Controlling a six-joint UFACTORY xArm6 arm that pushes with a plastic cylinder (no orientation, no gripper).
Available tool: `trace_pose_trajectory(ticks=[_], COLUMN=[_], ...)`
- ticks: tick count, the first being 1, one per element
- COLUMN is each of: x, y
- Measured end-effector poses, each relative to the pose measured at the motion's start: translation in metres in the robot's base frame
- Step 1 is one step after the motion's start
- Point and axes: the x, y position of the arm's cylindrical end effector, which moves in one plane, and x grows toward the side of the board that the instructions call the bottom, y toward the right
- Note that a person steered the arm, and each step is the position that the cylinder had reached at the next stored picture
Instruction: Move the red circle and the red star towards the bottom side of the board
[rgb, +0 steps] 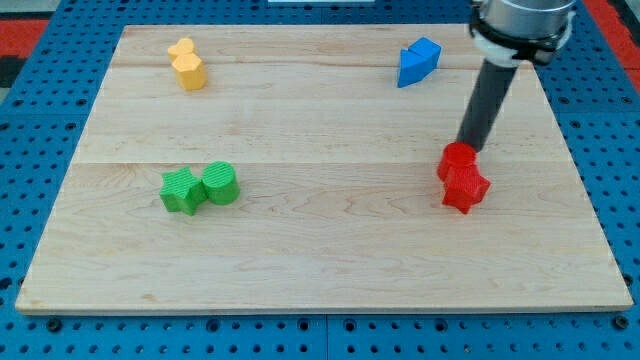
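1. My rod comes down from the far right corner of the view, and my tip (468, 149) sits on the table (330, 230) right at the far edge of the red circle (457, 160), touching it or very nearly so
2. There is no gripper on this rig, only the plain rod, so nothing is grasped or released; the tip just rests against the block
3. The red circle lies right of centre, about midway between the far and near edges of the table
4. The red star (466, 188) sits just nearer than the circle and touches it, so the two reds form one tight pair with the tip behind them on the far side
5. Both reds stand well apart from the near edge of the table
6. On the left, about level with the reds, a green star (181, 191) and a green circle (220, 183) touch each other, the star on the left
7. In the far left corner two yellow blocks (187, 64) sit pressed together; I cannot make out their shapes
8. Far right, just left of my rod, two blue blocks (418, 61) sit against each other, shapes unclear
9. The table rests on a blue pegboard (30, 120) that shows all round it
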Motion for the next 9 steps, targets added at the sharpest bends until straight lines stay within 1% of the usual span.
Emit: trace_pose_trajectory(ticks=[1,3,4,5,6,7,8,9], x=[0.011,0.055,0.069,0.094,0.106,0.121,0.125,0.125], y=[-0.021,-0.021,-0.025,-0.025,-0.029,-0.055,-0.040,-0.001])
